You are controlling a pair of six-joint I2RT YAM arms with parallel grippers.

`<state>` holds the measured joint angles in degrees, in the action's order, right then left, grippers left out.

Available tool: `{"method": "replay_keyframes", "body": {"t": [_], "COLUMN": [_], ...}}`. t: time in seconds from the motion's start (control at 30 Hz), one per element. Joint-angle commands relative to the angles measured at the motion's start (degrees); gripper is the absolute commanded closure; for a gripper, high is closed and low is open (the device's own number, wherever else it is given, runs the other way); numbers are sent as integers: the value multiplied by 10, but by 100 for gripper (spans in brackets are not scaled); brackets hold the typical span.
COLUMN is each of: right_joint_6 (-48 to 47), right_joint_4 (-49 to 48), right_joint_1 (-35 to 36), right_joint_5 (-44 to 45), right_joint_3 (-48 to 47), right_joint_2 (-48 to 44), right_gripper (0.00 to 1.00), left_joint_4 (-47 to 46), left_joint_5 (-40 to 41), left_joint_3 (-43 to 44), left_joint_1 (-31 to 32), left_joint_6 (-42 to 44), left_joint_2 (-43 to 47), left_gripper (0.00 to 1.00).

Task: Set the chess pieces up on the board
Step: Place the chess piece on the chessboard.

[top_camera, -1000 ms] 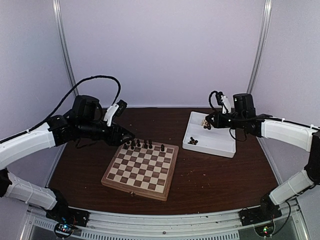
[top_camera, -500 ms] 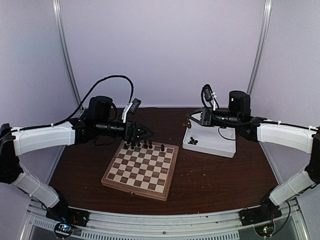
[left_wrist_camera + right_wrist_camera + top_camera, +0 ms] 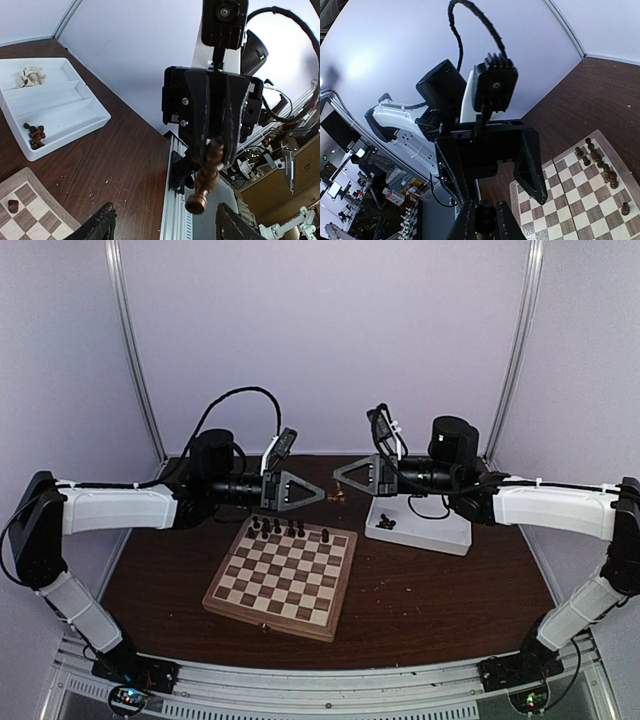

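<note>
The board (image 3: 270,592) lies mid-table with several dark chess pieces (image 3: 288,530) along its far rows. My right gripper (image 3: 340,480) hangs in the air over the table behind the board, shut on a brown chess piece (image 3: 338,494). That piece shows in the left wrist view (image 3: 207,172), base toward the camera, and between my right fingers (image 3: 484,215). My left gripper (image 3: 316,492) is open and empty, facing the right gripper tip to tip, a short gap away. Its fingers (image 3: 100,225) stand wide to either side of the piece without touching it.
A white compartment tray (image 3: 425,530) stands right of the board, holding a few dark pieces (image 3: 35,136) and pale pieces (image 3: 30,76). The board's far corner shows in the right wrist view (image 3: 580,200). Metal frame rails run along the table's near edge.
Both arms swung inward and up: the left gripper left the board's back row, the right gripper left the tray with a piece. They now face each other.
</note>
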<state>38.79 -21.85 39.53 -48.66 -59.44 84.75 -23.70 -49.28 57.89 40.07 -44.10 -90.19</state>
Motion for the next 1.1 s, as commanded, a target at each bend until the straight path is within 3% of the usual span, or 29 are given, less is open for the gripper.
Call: {"method": "replay_keyframes", "body": {"t": [0.0,0.5,0.9,1.07], "right_joint_6": [37,53,48,47], "right_joint_4": [-65,-85,-78,-77], "right_joint_1": [13,13,13,13], "right_joint_5": [-26,-27,-27,-26], "right_joint_3": [-18,-27,-34,-33], "right_joint_2": [17,41,48,47], "right_gripper": [88,89,89,89], "left_joint_4": [-118,-139,-137,-133], "left_joint_5": [-46,-68,-74,-76], "left_joint_3": [13,5,3,3], "left_joint_1": [0,3,7,8], "left_joint_6": [-60,-74,-75,-74], "left_joint_2": [-20,-26,-27,-28], "left_gripper": [33,41,65,68]}}
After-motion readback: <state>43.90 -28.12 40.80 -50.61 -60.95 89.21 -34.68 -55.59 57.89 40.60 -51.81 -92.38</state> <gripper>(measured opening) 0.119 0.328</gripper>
